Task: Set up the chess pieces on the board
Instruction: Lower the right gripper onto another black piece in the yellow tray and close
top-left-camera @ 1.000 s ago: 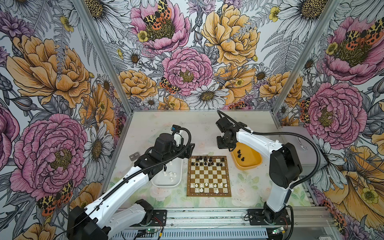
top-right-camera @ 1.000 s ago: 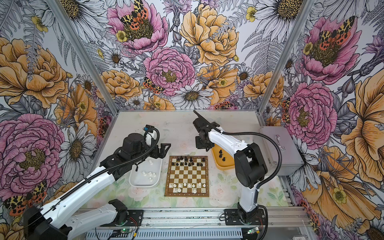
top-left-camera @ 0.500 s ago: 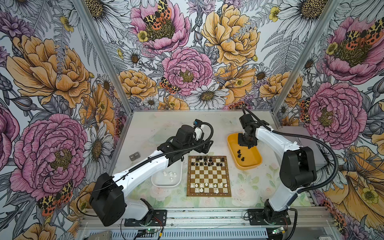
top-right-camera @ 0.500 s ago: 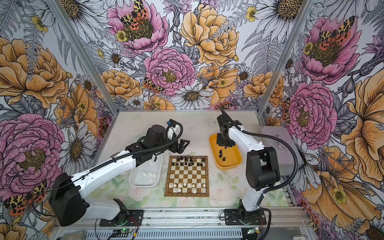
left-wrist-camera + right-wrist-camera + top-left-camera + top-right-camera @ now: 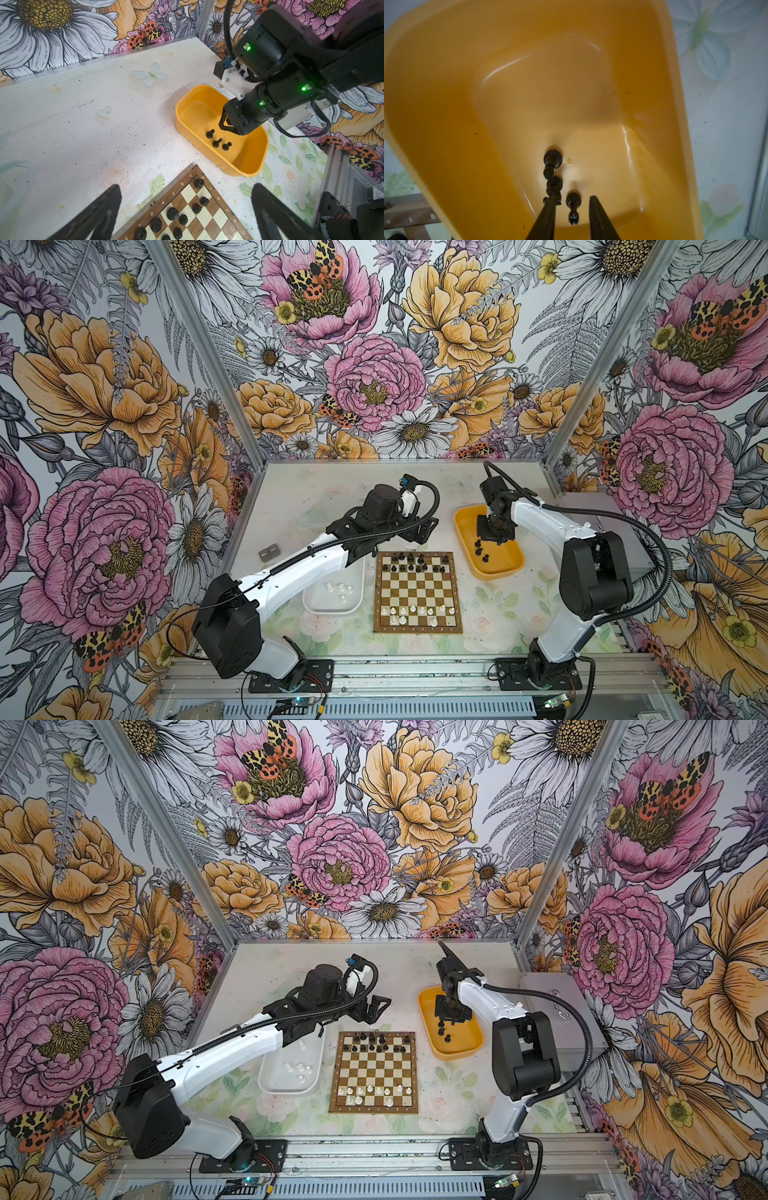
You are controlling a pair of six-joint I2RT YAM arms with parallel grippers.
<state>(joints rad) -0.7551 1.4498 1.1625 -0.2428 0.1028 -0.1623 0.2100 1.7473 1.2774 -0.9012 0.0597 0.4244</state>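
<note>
one pale surface (image 5: 291, 497) carries all: the board (image 5: 417, 593) at centre, a yellow tray (image 5: 505, 566) at its 2 o'clock, a white tray (image 5: 324, 608) at 9. we see the left claw (image 5: 378, 1009) wide near the board's 12 o'clock edge; the right claw (image 5: 572, 198), narrow, straddles a standing black piece (image 5: 573, 209) in the yellow tray, gaps either side. black chess pieces (image 5: 417, 562) line the board's 12 o'clock rows, white ones (image 5: 415, 610) 6.
</note>
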